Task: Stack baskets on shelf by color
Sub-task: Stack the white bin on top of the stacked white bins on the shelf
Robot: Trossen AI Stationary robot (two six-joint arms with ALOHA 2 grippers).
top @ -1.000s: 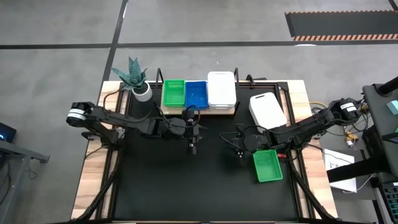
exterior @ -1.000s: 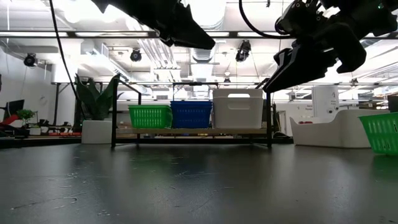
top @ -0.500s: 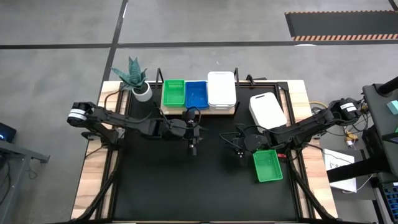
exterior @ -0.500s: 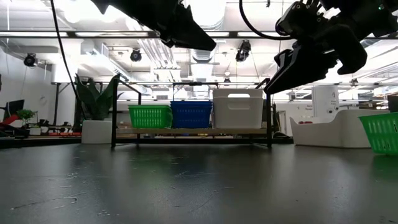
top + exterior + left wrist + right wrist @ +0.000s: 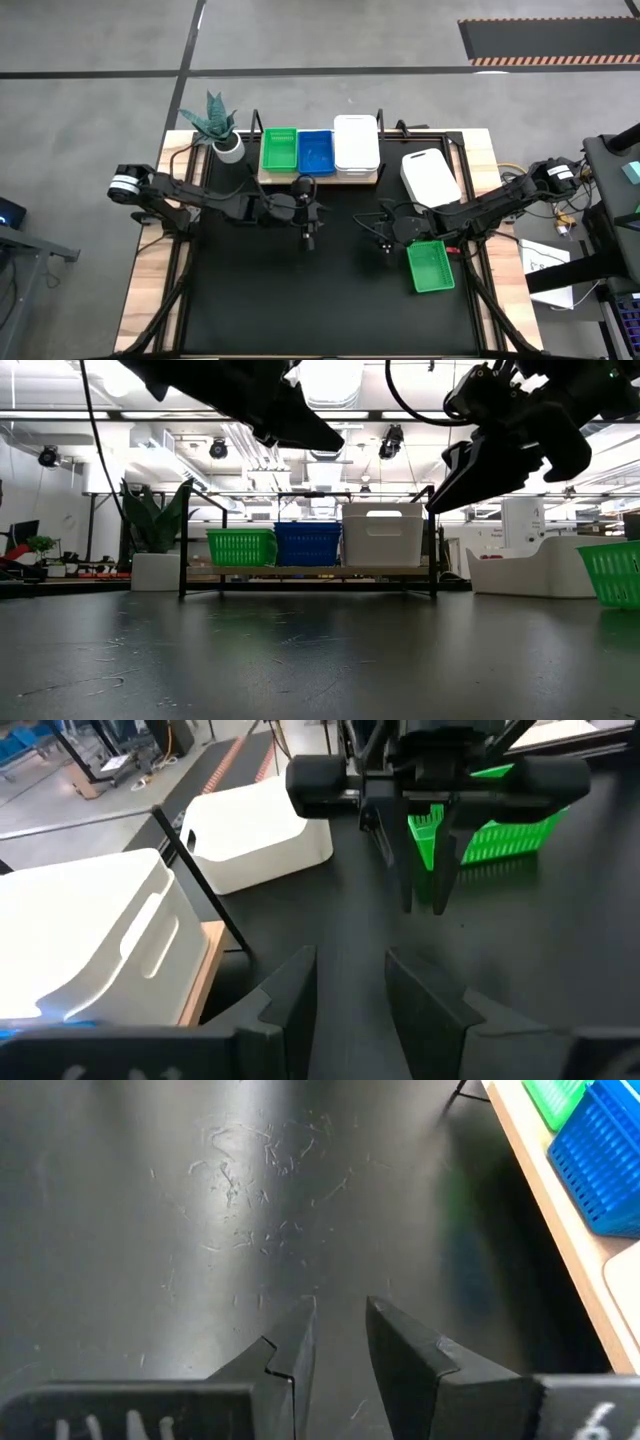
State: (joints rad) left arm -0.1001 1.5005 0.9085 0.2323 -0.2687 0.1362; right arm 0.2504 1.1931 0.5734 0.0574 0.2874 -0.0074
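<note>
The light-wood shelf [image 5: 318, 178] stands at the table's far edge. A green basket [image 5: 278, 150], a blue basket [image 5: 316, 150] and a white basket [image 5: 356, 143] rest on it side by side. Another white basket [image 5: 430, 177] rests on the table to the right of the shelf. Another green basket [image 5: 431, 266] rests on the table near the right edge. My left gripper [image 5: 309, 240] hangs above the table in front of the shelf, open and empty. My right gripper [image 5: 386, 248] hangs above the table just left of the loose green basket, open and empty.
A potted plant [image 5: 222, 135] stands left of the shelf at the far left corner. The black tabletop [image 5: 300, 300] lies bare in front of both grippers. The two grippers face each other, a short way apart.
</note>
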